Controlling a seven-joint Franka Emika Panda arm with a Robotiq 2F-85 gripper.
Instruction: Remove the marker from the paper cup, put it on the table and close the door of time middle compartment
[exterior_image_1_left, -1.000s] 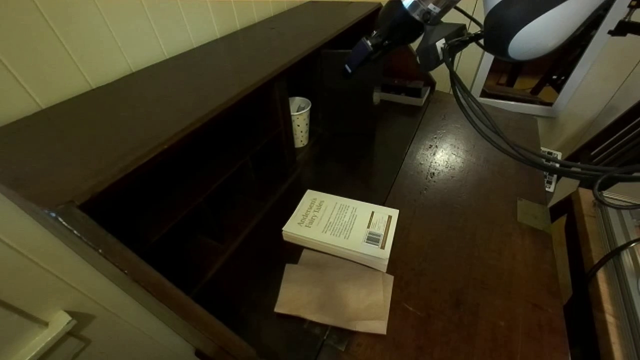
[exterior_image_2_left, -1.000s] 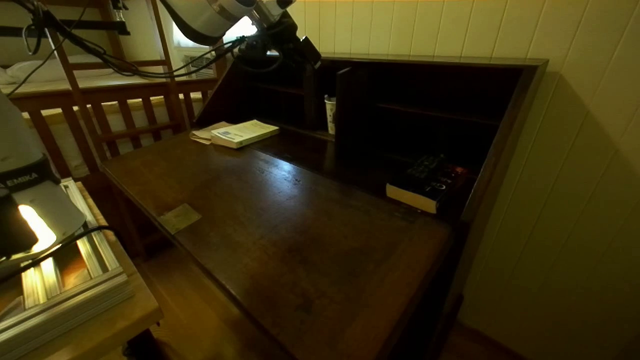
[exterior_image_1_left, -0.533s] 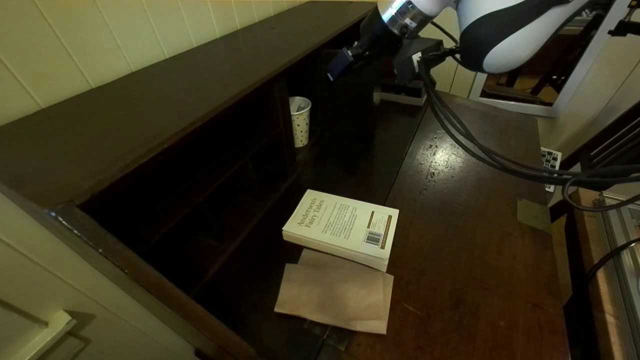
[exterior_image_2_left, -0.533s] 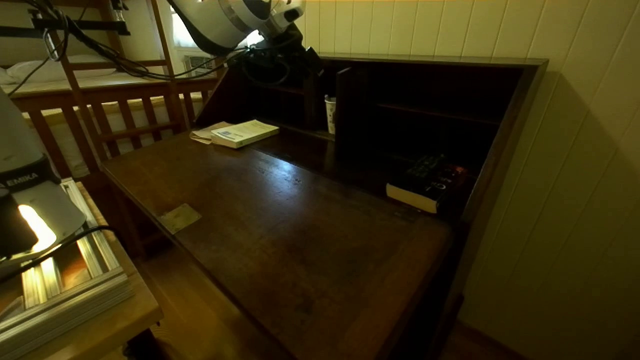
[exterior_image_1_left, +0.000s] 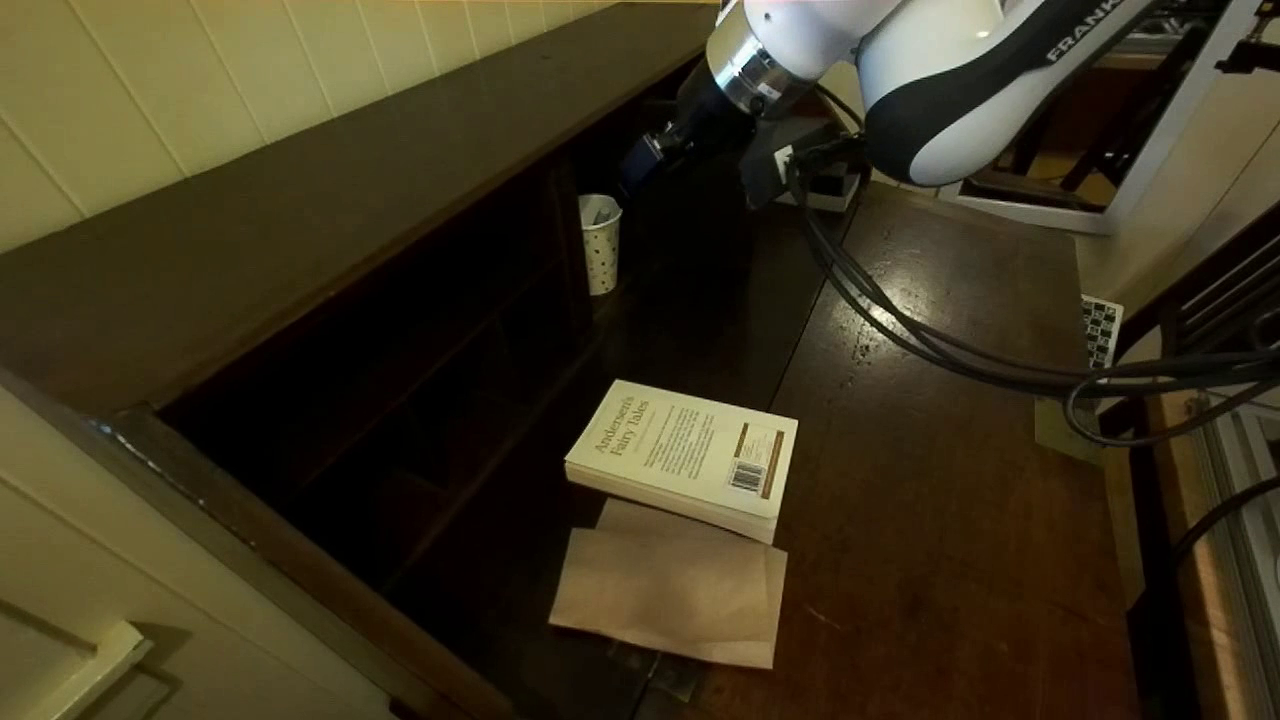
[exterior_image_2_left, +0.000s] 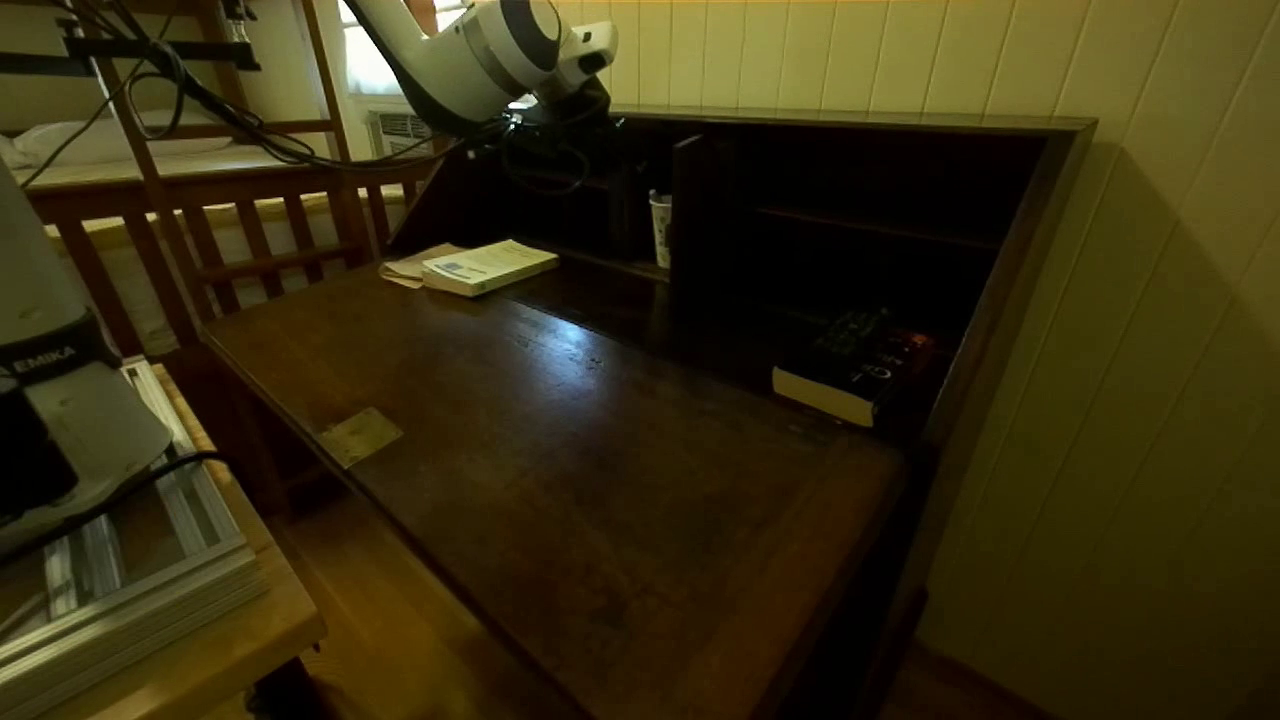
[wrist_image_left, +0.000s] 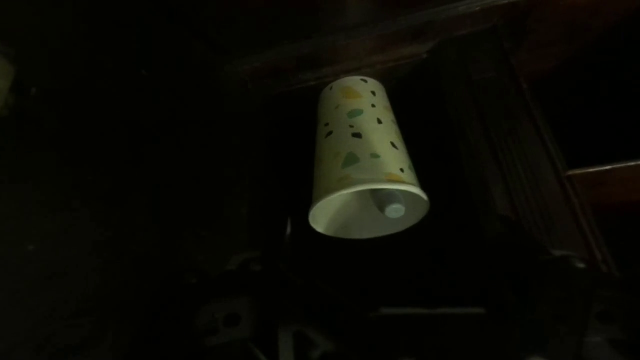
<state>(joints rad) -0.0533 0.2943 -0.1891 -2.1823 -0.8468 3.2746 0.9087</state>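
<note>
"Spotted the marker (wrist_image_left: 393, 209)?"

"Sat inside the cup (wrist_image_left: 366, 142)."

"Held anything in the jaws?"

"Nothing; seemed spread well apart in the dark."

"Risked what?"

"Could have toppled the cup by coming in off-centre, or bumped the open door (exterior_image_2_left: 690, 230) nearby."

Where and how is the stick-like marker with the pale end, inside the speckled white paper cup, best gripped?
Probably by the pale end of the stick-like marker, coming from above: the speckled white paper cup stands upright, and this end shows at its open mouth. The end sits off-centre, nearer one side, so a narrow pinch clear of the rim seems safest.
</note>
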